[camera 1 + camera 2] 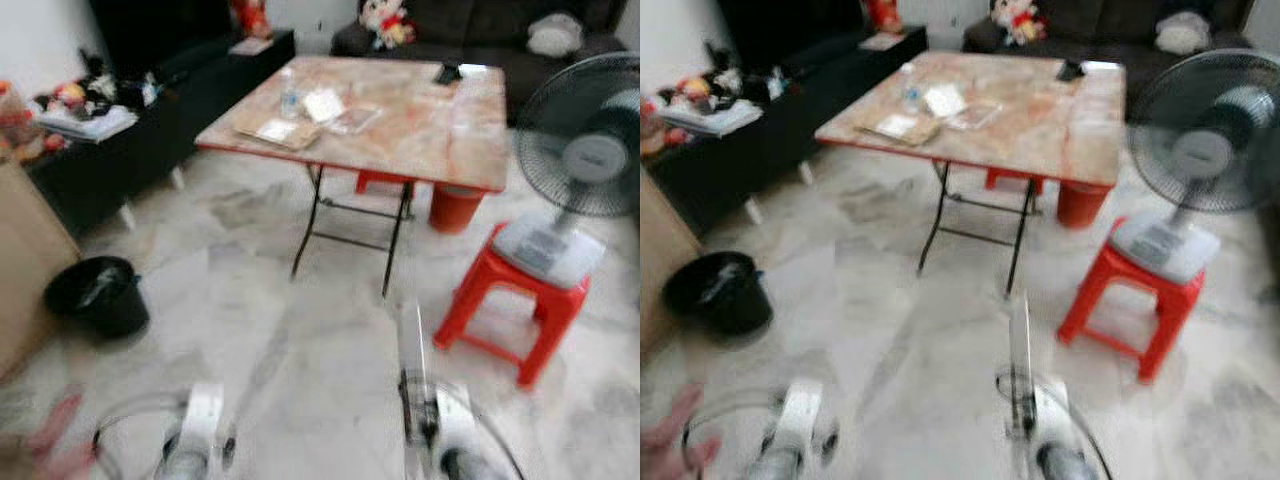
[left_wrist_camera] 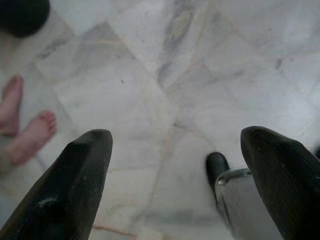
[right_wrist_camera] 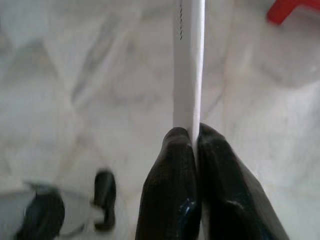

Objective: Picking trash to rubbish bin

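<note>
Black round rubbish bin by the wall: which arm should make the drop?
Right. The right gripper is shut on the flat white paper strip; the left gripper is open. The black round rubbish bin stands front-left.

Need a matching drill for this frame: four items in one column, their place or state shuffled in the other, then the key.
Things:
1. right gripper
2. left gripper
3. black bin
4. fan

Place or state:
A. on the red stool
B. open, above the marble floor
C. on the floor, to the robot's left
D. shut on a flat white piece of trash

Pairs: 1-D, 2-B, 3-C, 4-A
</note>
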